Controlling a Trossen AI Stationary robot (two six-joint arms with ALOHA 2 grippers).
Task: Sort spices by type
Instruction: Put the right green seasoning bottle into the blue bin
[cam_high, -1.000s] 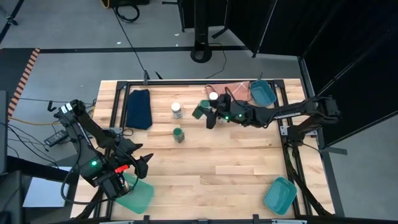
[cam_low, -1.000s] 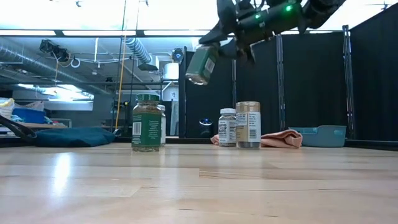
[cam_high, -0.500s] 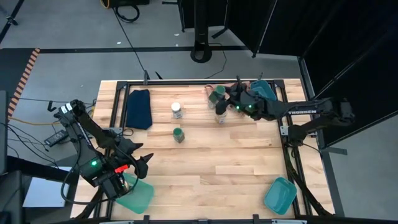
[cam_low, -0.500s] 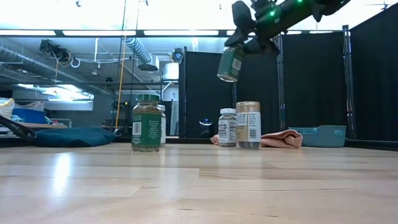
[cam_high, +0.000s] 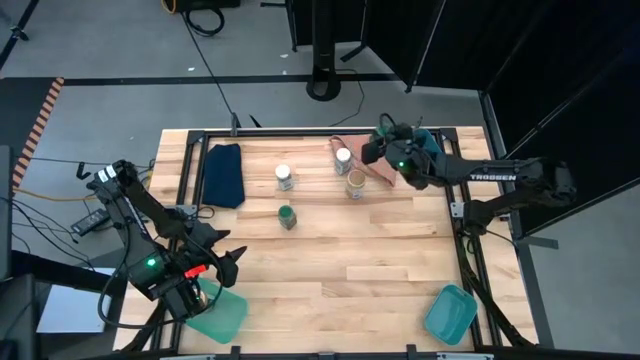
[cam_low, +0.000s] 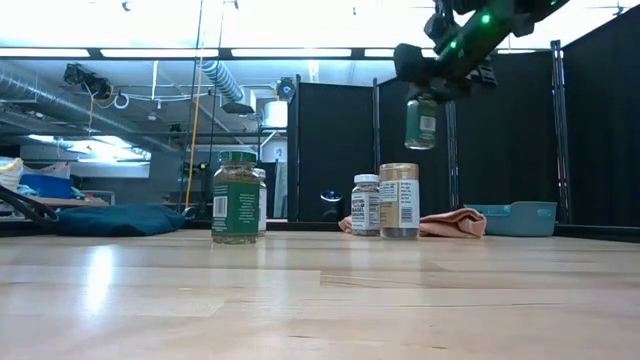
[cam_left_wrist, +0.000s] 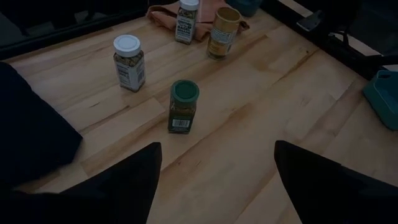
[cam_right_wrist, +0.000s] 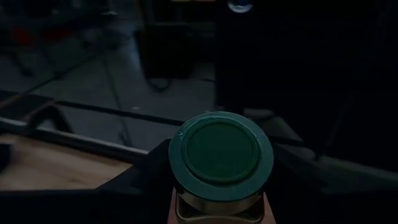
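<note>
My right gripper (cam_high: 374, 150) is up over the table's far right part, by the pink cloth, shut on a green-lidded spice jar (cam_low: 421, 120), whose lid (cam_right_wrist: 221, 149) fills the right wrist view. Four jars stand on their bases on the table: a white-lidded one (cam_high: 285, 177), a green-lidded one (cam_high: 287, 216), a second white-lidded one (cam_high: 343, 158) and a tan-lidded one (cam_high: 354, 184). They also show in the left wrist view: white (cam_left_wrist: 129, 61), green (cam_left_wrist: 184, 104), tan (cam_left_wrist: 224, 31). My left gripper (cam_high: 215, 262) waits open at the near left corner. My right gripper pinches the green-lidded jar between its two fingers (cam_right_wrist: 140, 177) at the jar's top, just under the lid (cam_right_wrist: 217, 208). The fingers come nearly level from the side. The jar hangs upright below them, lifted well clear of the table (cam_low: 421, 135).
A dark blue folded cloth (cam_high: 224, 174) lies at the far left and a pink cloth (cam_high: 385, 150) at the far right. Teal bins sit at the far right (cam_high: 425, 150), near right (cam_high: 450, 313) and near left (cam_high: 218, 312). Bare wood spreads across the middle (cam_high: 350, 260).
My right gripper has carried the green-lidded jar from above the table's middle toward the far right edge, past the tan-lidded and white-lidded jars. The jar was tilted a second ago and now hangs upright. The jars on the table have stayed put.
</note>
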